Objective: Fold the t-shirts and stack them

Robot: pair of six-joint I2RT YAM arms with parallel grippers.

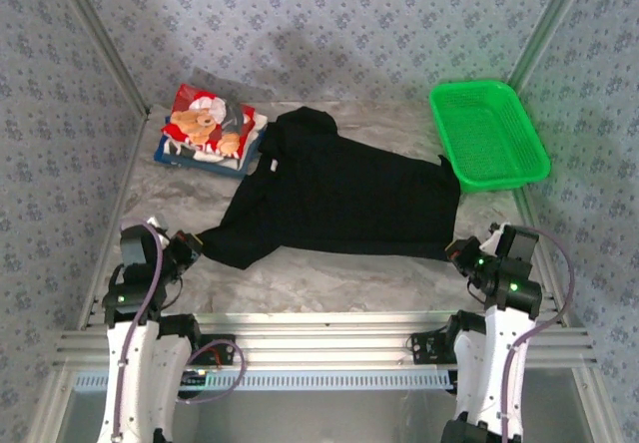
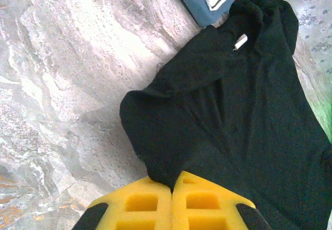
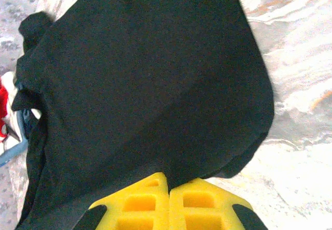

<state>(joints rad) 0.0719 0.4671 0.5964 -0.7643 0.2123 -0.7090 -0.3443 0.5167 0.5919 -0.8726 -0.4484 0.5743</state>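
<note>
Label (image 2: 240, 42) at black t-shirt (image 2: 244, 126) collar is white, writing unreadable.

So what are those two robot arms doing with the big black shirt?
Both arms are pinching the large plain black cloth t-shirt spread on the grey marbled table: the left gripper holds its left end, the right gripper its right end. At the back left, a folded red-and-white teddy-bear shirt lies on a dark blue shirt. A green plastic mesh basket sits back right.
</note>
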